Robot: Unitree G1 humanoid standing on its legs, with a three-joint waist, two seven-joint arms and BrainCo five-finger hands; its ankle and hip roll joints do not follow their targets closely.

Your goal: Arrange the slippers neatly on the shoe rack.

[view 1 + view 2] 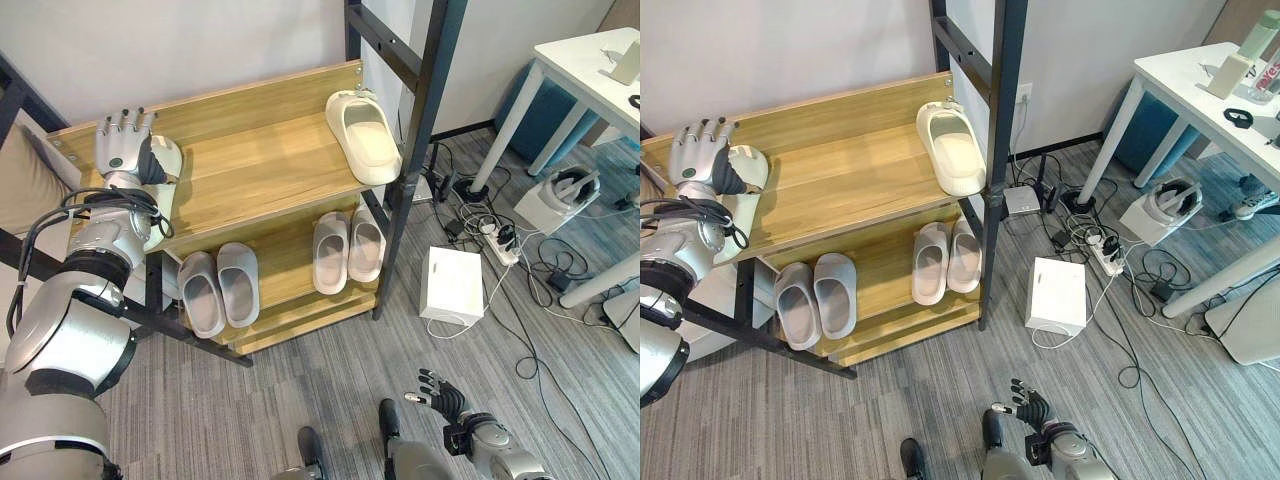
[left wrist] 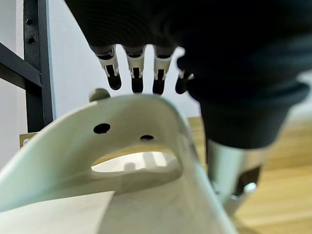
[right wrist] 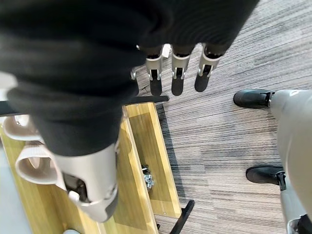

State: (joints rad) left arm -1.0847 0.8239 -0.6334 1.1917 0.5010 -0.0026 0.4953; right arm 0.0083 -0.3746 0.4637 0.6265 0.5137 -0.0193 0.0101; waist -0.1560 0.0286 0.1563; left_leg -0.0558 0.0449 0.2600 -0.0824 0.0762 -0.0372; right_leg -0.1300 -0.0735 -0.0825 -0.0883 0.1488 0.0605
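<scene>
Left hand (image 1: 122,140) fingers straight and spread over a cream slipper (image 1: 165,190) at the top shelf's left end — releasing or nudging it, I judge, not gripping. Its mate (image 1: 364,135) lies far right, so the pair is split. Arm stretched up. Right hand (image 1: 440,395) (idle) hangs low, fingers loosely apart. Two grey pairs (image 1: 219,287) fill the lower shelf.

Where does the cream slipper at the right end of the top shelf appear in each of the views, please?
Left eye view: cream slipper, upper centre-right, at the top shelf's right end.
Right eye view: same slipper, upper centre.
Left wrist view: this is the other cream slipper, by the left hand.
Right wrist view: lower-shelf grey slippers instead.
Shared landmark: the black post right beside it.
</scene>
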